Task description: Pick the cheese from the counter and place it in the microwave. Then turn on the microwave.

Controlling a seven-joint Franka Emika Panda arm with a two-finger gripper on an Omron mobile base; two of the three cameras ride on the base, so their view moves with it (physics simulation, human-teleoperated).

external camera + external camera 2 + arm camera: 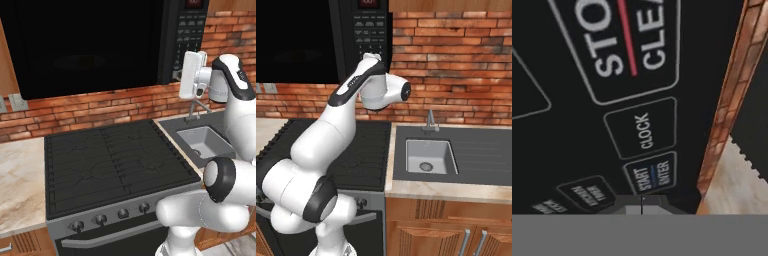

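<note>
The black microwave (90,45) hangs over the stove with its wide dark door closed. Its button panel (187,35) is at the right, under a small red display. My white hand (192,75) is raised to the lower part of that panel. In the hand view my gripper (641,206) is shut, its tips together just below the START/ENTER button (651,175), with the CLOCK button (643,131) above it. The cheese is hidden. The beige counter (15,175) lies left of the stove.
A black gridded stovetop (112,160) sits below the microwave, with knobs along its front. A grey sink (428,155) with a faucet (429,120) lies to the right. A red brick wall (456,65) runs behind. Wooden cabinets (456,230) stand under the counter.
</note>
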